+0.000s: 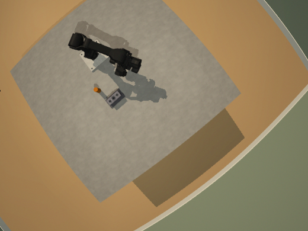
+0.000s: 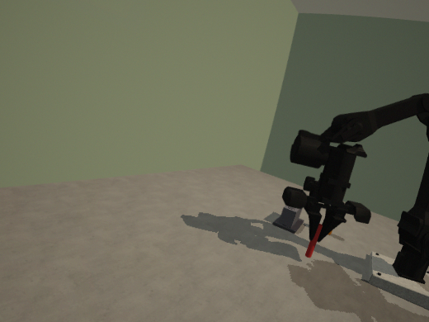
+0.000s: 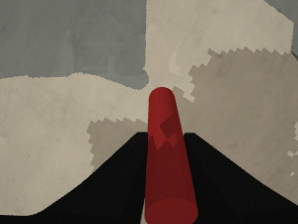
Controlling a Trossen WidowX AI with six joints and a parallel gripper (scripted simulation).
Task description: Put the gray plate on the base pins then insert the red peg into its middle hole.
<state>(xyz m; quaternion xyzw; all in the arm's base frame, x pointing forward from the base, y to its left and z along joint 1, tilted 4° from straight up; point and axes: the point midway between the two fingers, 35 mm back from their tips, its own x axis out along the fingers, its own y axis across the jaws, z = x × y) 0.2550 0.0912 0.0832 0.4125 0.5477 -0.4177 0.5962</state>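
Note:
My gripper (image 2: 318,239) (image 3: 165,142) is shut on the red peg (image 2: 312,248) (image 3: 170,175). The peg sticks out below the fingertips, slightly tilted in the exterior view; whether its lower end touches the surface is unclear. In the top view the arm hides the peg. The gray plate (image 1: 111,99) shows as the top of a small block with three dark openings in a row, and seems to lie flat on the base (image 2: 283,225). The pins cannot be made out clearly. The gripper is well to one side of the block.
An orange cylinder (image 1: 96,89) (image 2: 330,233) stands near the block, mostly hidden behind the fingers in the exterior view. The arm's pale mounting plate (image 1: 89,63) (image 2: 377,266) is on the other side. Arm shadows cross the gray surface (image 1: 142,127).

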